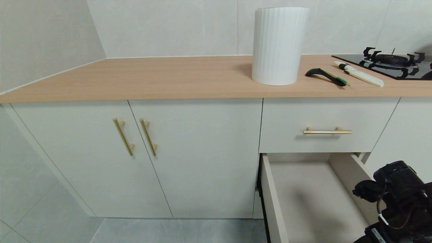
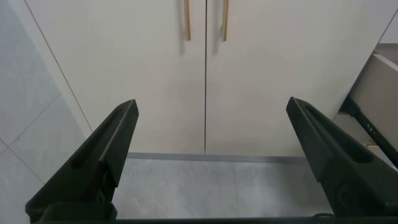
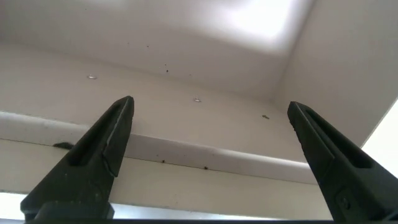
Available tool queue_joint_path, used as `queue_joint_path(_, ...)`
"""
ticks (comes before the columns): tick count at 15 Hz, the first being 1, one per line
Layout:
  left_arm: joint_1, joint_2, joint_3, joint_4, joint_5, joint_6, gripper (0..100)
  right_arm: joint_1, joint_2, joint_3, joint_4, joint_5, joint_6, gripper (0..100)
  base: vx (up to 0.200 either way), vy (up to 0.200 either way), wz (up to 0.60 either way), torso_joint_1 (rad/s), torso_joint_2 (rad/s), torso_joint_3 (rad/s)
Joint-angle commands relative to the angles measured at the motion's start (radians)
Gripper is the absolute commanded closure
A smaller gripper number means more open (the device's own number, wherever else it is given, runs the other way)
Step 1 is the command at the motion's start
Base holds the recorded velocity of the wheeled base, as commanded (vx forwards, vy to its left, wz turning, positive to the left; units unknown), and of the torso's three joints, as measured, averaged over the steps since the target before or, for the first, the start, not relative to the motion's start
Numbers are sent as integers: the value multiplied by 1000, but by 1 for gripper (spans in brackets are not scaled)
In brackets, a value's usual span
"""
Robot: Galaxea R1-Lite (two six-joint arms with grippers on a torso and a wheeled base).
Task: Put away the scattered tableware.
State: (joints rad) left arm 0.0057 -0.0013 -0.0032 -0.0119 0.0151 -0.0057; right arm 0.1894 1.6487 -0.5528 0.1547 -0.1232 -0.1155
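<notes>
A black peeler (image 1: 325, 76) with a green tip lies on the wooden countertop (image 1: 168, 76), right of a tall white ribbed holder (image 1: 278, 45). Beside the peeler lies a white knife (image 1: 359, 74), next to the stove. The lower drawer (image 1: 314, 199) stands pulled out with nothing in it. My right arm (image 1: 398, 199) hangs by the drawer's right side; my right gripper (image 3: 211, 102) is open, facing the drawer's pale inner wall (image 3: 186, 62). My left gripper (image 2: 211, 106) is open, low before the cabinet doors (image 2: 205, 74), with nothing between its fingers.
A black gas stove (image 1: 388, 62) sits at the counter's far right. The upper drawer (image 1: 327, 131) with a gold handle is closed. Two cabinet doors (image 1: 135, 155) with gold handles are closed on the left. Grey tiled floor (image 2: 186, 186) lies below.
</notes>
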Motion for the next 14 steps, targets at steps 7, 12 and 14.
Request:
queue_joint_path(7, 0, 1, 0, 0, 0, 0, 0, 45, -20, -1, 105, -6, -24, 0, 0, 0, 0, 0, 0, 0)
queue_joint_path(12, 0, 1, 0, 0, 0, 0, 0, 47, -47, -12, 114, -4, -29, 0, 0, 0, 0, 0, 0, 0)
queue_joint_path(14, 0, 1, 0, 0, 0, 0, 0, 42, -129, -70, 112, 42, 10, 0, 0, 0, 0, 0, 0, 0)
